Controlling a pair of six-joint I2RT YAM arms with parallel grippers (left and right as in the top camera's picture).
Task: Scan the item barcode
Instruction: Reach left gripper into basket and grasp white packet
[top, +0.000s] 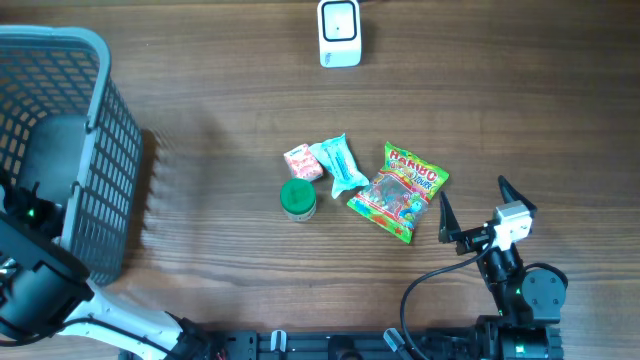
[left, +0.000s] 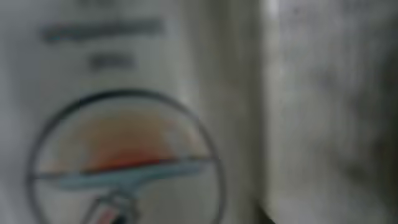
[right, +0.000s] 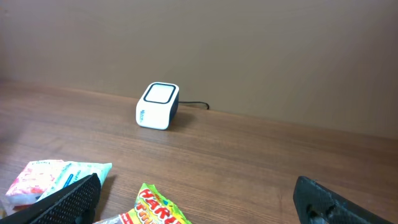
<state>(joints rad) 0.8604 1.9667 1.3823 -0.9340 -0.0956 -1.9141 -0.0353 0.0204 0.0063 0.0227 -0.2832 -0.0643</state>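
The white barcode scanner (top: 339, 32) stands at the table's far edge, also in the right wrist view as the scanner (right: 157, 106) with its cable behind it. My left arm (top: 30, 270) reaches into the grey basket (top: 105, 120) at the left; its gripper is partly visible there. The left wrist view is filled by a blurred white pack (left: 124, 155) with a dark ring and an orange-red picture, very close to the lens; no fingers show. My right gripper (top: 473, 203) stands open just right of the Haribo bag (top: 398, 190), nothing between its fingers (right: 68, 199).
In the middle of the table lie a light blue packet (top: 338, 165), a small pink pack (top: 302, 162) and a green-lidded jar (top: 297, 199), close together beside the Haribo bag (right: 158, 208). The basket takes up the left side.
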